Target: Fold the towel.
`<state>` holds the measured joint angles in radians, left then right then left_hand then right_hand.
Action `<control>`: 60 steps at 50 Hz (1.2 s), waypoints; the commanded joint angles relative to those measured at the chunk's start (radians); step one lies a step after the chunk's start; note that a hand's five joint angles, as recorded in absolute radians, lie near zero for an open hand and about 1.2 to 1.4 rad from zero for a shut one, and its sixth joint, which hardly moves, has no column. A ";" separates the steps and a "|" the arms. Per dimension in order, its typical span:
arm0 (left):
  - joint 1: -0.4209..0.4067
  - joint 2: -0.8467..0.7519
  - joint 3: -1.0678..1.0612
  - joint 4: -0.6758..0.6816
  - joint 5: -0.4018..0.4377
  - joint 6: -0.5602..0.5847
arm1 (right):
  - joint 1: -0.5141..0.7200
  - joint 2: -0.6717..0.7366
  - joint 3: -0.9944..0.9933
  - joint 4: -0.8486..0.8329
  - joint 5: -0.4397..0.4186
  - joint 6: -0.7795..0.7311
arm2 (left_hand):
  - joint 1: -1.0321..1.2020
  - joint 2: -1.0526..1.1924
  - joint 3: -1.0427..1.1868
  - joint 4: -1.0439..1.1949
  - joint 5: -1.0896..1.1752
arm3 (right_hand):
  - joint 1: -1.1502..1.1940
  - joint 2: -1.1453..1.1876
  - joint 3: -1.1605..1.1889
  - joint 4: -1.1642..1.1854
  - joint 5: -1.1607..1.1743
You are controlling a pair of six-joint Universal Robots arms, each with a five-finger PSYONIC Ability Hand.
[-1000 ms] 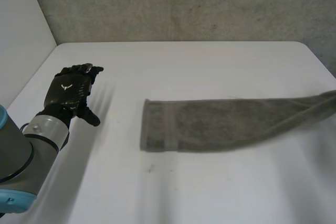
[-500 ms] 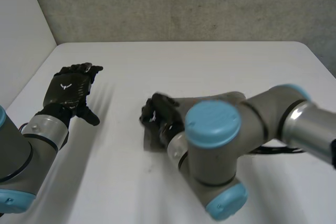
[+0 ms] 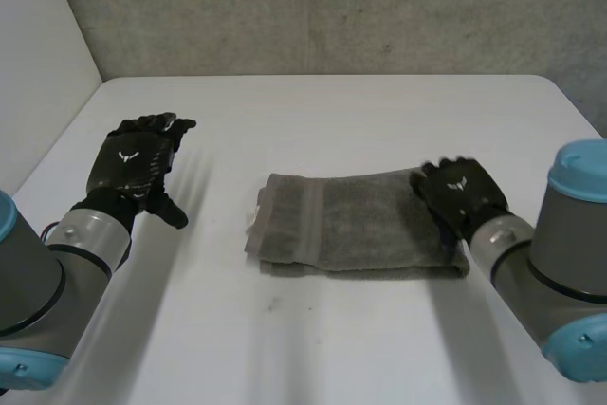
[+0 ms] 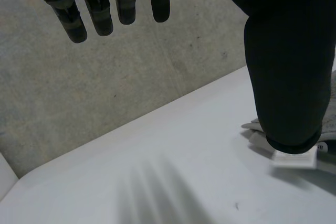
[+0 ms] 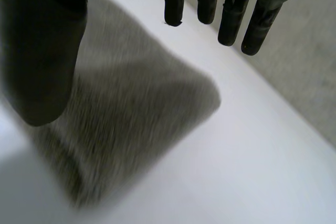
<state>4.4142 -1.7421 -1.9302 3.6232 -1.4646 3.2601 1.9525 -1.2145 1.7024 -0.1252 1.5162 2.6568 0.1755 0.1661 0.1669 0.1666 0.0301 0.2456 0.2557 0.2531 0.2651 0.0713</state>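
A white table (image 3: 379,348) stands before a rough grey concrete wall (image 3: 332,7). A grey-brown terry towel (image 3: 351,220), folded double, lies near the table's middle (a small white label (image 3: 253,222) pokes out at its left end). The black right hand (image 3: 460,194) is at the towel's right end, fingers straight, clasping nothing. The black left hand (image 3: 133,163) hovers well apart, fingers likewise straight.

A folded grey terry towel (image 3: 351,225) occupies the middle of the white surface (image 3: 332,111). Bare room lies between it and the black left hand (image 3: 133,163), and toward the grey concrete wall (image 3: 332,7) behind. The black right hand (image 3: 460,196) covers its right end.
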 commanded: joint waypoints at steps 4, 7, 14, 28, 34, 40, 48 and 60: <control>-0.045 0.000 0.022 -0.003 -0.003 0.001 | -0.064 0.091 0.028 -0.027 -0.022 -0.050 | -0.001 0.008 0.008 0.008 -0.030 | 0.958 0.948 0.950 0.938 0.957; -0.061 0.001 0.043 -0.011 -0.003 0.001 | -0.066 0.096 0.011 -0.027 -0.021 -0.063 | -0.001 0.008 0.008 0.008 -0.030 | 1.151 1.141 1.143 1.131 1.150; -0.099 0.024 0.140 -0.069 -0.034 -0.008 | 0.026 0.081 -0.211 -0.021 -0.017 -0.118 | -0.001 0.008 0.008 0.008 -0.030 | 1.151 1.141 1.143 1.131 1.150; -0.159 0.007 0.485 -0.296 -0.201 -0.131 | 0.419 0.358 -0.581 0.162 -0.169 -0.172 | -0.001 0.008 0.008 0.008 -0.030 | 1.151 1.141 1.143 1.131 1.150; -0.177 -0.046 0.585 -0.333 -0.204 -0.169 | 0.422 0.380 -0.613 0.214 -0.040 -0.123 | -0.001 0.008 0.008 0.008 -0.030 | 0.318 0.308 0.311 0.299 0.318; -0.228 -0.138 0.622 -0.334 -0.207 -0.172 | 0.387 0.254 -0.589 0.211 0.059 0.080 | -0.001 0.008 0.008 0.008 -0.030 | -0.071 -0.081 -0.079 -0.091 -0.071; -0.275 -0.279 0.606 -0.336 -0.210 -0.174 | 0.227 0.096 -0.457 0.214 0.027 0.382 | -0.001 0.008 0.008 0.008 -0.030 | -0.071 -0.081 -0.079 -0.091 -0.071; -0.329 -0.485 0.562 -0.341 -0.210 -0.160 | 0.180 0.295 -0.425 0.211 -0.083 0.397 | -0.001 0.008 0.008 0.008 -0.030 | -0.071 -0.081 -0.079 -0.091 -0.071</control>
<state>4.0964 -2.1469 -1.3476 3.2843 -1.6752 3.0932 2.1321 -1.0563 1.2797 0.0917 1.4825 3.0695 0.1755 0.1661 0.1665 0.1666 0.0301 0.2344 0.2506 0.2471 0.2607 0.0610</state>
